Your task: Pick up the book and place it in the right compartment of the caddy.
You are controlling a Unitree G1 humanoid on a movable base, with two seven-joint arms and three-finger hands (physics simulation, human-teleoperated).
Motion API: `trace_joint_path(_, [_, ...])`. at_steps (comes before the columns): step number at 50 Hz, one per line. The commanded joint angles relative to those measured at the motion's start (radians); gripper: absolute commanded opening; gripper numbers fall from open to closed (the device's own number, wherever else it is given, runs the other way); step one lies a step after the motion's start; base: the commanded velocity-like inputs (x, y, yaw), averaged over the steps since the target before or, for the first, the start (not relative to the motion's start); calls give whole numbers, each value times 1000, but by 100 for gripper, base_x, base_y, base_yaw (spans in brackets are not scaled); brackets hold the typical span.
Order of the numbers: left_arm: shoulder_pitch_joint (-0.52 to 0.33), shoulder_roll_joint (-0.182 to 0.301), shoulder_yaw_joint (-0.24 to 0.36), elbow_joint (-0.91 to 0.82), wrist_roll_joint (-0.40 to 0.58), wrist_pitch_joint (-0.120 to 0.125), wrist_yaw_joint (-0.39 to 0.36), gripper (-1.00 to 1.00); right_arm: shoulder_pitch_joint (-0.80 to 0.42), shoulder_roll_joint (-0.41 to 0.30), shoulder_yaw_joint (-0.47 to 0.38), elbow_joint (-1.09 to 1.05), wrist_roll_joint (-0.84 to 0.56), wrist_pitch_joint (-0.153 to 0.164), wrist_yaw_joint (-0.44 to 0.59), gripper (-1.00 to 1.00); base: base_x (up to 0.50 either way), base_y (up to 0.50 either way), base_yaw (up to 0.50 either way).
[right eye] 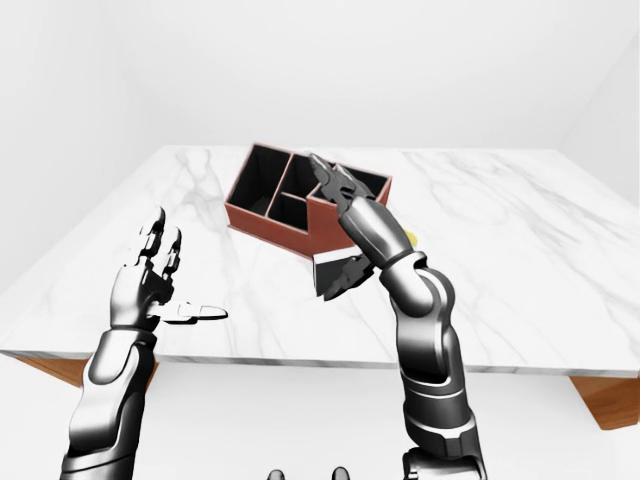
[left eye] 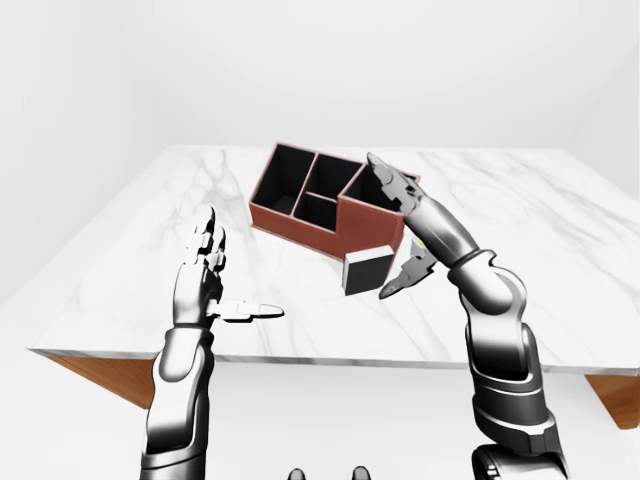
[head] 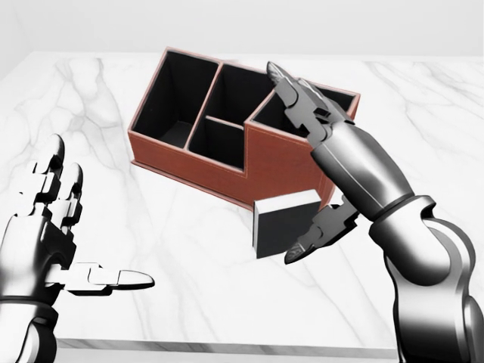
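The red-brown caddy (head: pixel 189 162) with several black compartments stands on the white marble table (head: pixel 189 249), in the upper middle of the head view. The book (head: pixel 280 223), dark grey with a pale page edge, stands tilted against the caddy's near wall, below its right compartment (head: pixel 276 117). My right hand (head: pixel 283 162) is open. Its long fingers (head: pixel 299 98) stretch over the right compartment and its thumb (head: pixel 318 234) hovers in front of the book's right side. My left hand (head: pixel 94 223) is open and empty over the table at the left.
A small yellow thing (left eye: pixel 415 243) shows just behind my right wrist, to the right of the caddy. The table's near edge (left eye: pixel 300 355) runs across the left-eye view, with a wooden base (left eye: pixel 105 380) under it.
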Motion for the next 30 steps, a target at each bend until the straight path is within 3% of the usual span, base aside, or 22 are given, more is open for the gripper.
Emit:
trace_joint_path(1, [-2,0,-1,11,2,0,3,100,2,-7,-9,-4,-2,0,15,100,18,1,0])
trace_joint_path(30, [-5,0,-6,21,9,0,10,100,11,-3,-7,-36,0,0,24,100,18,1,0])
